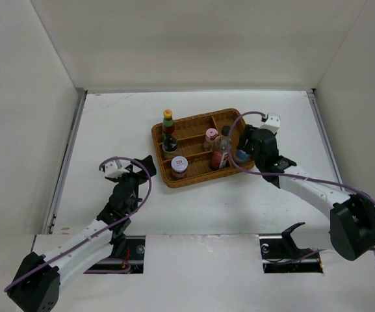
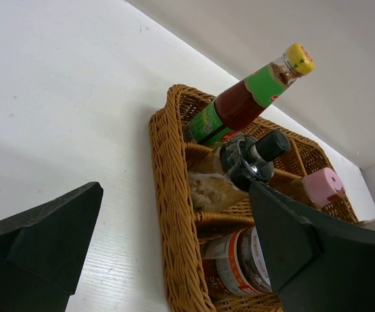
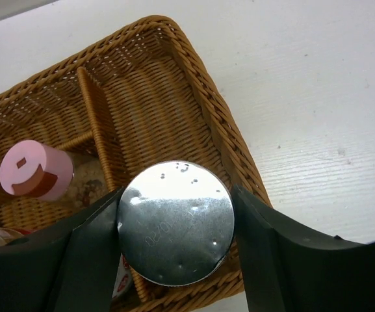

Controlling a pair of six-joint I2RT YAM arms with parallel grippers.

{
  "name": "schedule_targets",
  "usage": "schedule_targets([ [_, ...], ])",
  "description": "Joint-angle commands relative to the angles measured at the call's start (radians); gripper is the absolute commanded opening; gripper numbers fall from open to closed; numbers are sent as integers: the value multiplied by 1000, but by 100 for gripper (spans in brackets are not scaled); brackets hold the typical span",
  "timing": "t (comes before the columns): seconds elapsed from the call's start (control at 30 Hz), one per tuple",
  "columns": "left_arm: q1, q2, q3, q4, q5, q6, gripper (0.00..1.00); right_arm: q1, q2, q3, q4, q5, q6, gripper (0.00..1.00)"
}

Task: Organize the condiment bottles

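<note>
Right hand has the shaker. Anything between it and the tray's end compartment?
Nothing visible. The shaker, clamped in the right hand, is over the wicker tray's end compartment, whose floor shows bare. The pink-lidded jar stands beyond the divider, out of the path.

The top external camera looks down on the whole wicker tray [image 1: 193,180] from high beyond its near side. The left wrist camera looks low and close at its left end. The right wrist camera looks down, closer, on its right end. Both wrist views share the pink-lidded jar [image 3: 36,170].
</note>
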Motion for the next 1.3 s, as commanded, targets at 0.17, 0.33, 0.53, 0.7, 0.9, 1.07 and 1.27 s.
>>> schedule_targets([
  [0.17, 27, 19, 2, 23, -12, -18, 100, 33, -17, 4, 45, 9, 39, 91],
  [0.33, 45, 26, 8, -21, -45, -53, 100, 32, -155, -33, 33, 11, 56, 95],
  [0.53, 88, -14, 25, -126, -39, -105, 100, -29, -329, -140, 17, 6, 97, 94],
  [0.7, 101, -13, 59, -190, -16, -108, 100, -72, -409, -241, 28, 3, 154, 77],
  [0.9, 108, -36, 120, -349, 41, -114, 100, -83, -493, -370, 57, 75, 249, 25],
  [1.07, 134, -33, 166, -504, 47, -131, 100, -112, -545, -474, 111, 103, 309, 62],
  [1.27, 192, 4, 248, -714, 52, -151, 100, -184, -559, -531, 142, 89, 381, 97],
])
